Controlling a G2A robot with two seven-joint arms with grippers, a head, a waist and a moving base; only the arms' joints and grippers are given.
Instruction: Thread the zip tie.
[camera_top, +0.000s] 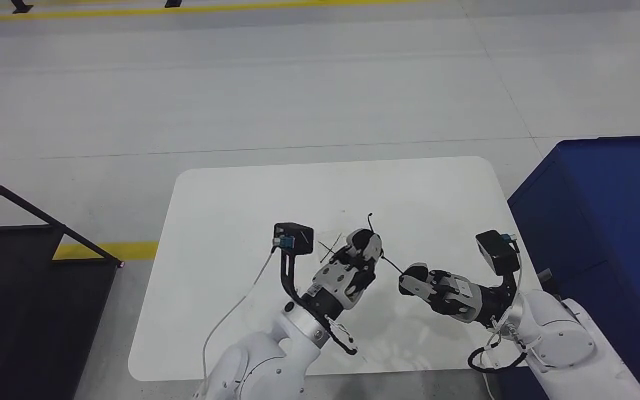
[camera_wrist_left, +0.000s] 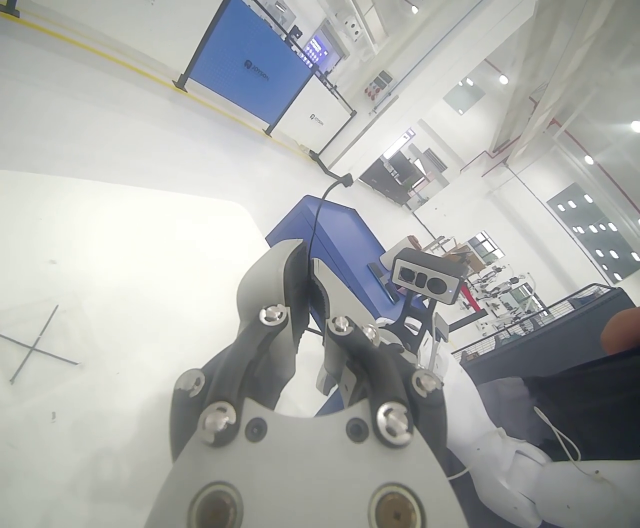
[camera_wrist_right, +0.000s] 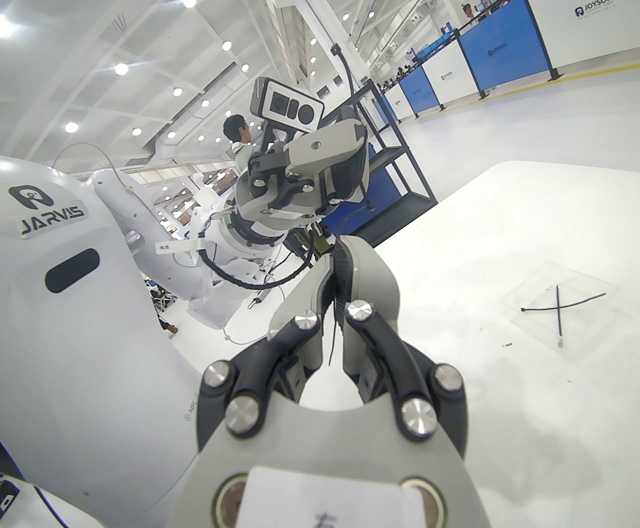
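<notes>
Above the table (camera_top: 230, 250), left gripper (camera_wrist_left: 305, 255) and right gripper (camera_wrist_right: 342, 245) each clench a zip tie (camera_wrist_left: 315, 220) of their own, whose limp tail (camera_top: 394, 266) may slip and miss the head (camera_wrist_left: 345, 181).

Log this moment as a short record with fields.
left gripper: shut on zip tie, head end up
right gripper: shut on a second zip tie
spare ties: two, crossed on a clear sheet on the white table
threading: not yet done; head stands free
</notes>
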